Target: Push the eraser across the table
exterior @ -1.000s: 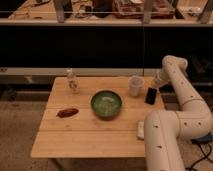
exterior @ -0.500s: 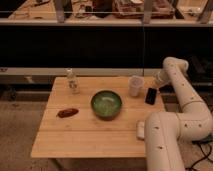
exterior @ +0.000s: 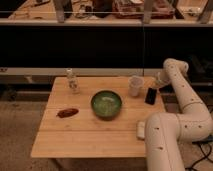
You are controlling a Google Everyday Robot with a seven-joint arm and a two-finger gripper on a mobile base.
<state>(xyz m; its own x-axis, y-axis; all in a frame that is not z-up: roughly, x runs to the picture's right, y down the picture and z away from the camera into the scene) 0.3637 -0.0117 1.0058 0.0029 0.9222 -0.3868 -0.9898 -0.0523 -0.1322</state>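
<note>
Right of the green bowl (exterior: 106, 104), the eraser (exterior: 150, 95) lies unmoved on the table (exterior: 75, 135), the pincer (exterior: 157, 83) still just behind it, grip state impossible to tell.

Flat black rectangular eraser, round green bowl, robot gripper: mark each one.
Black eraser (exterior: 150, 96), camera view, centre of top face.
Green bowl (exterior: 92, 102), camera view, left rim.
Gripper (exterior: 156, 85), camera view, tip by eraser's far end.

White, thick, rounded arm segments (exterior: 187, 100), its gripper (exterior: 158, 83) just behind the eraser (exterior: 150, 95).
</note>
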